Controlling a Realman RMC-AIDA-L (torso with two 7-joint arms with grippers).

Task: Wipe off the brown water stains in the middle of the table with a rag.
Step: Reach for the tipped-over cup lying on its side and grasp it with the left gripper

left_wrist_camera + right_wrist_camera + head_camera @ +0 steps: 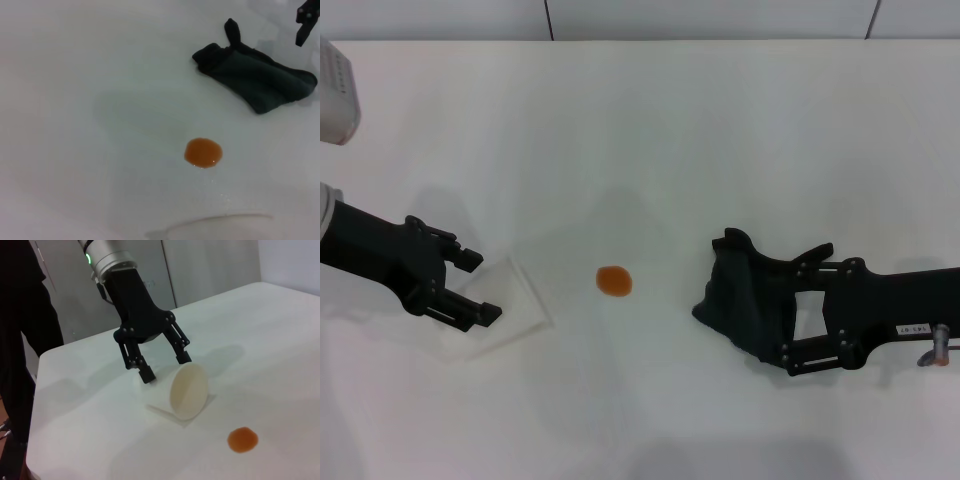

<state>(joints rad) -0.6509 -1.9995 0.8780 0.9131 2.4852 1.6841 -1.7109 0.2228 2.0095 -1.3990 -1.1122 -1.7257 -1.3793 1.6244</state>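
a: right gripper (760, 330), black two-finger type, comes in from the right over the large plain white smooth table (650, 110). fingers spread, held above the soft dark-grey folded rag (745, 305). can't confirm they pinch it; reads as hovering, not clamped.

b: why there?

a: judgement: lined up to grab the cloth before any wipe. the small round orange-brown liquid stain (614, 281) lies well clear of its fingertips, out ahead of them, between the two grippers. rag not touching it.

b: left side?

a: left gripper (470, 287), fingers apart, holding nothing. a white plastic cup (500, 305) lies tipped on its side just beyond its tips. probably the spill's source; a guess.

b: writing?

a: small white label (912, 327) on the right arm, print unreadable.
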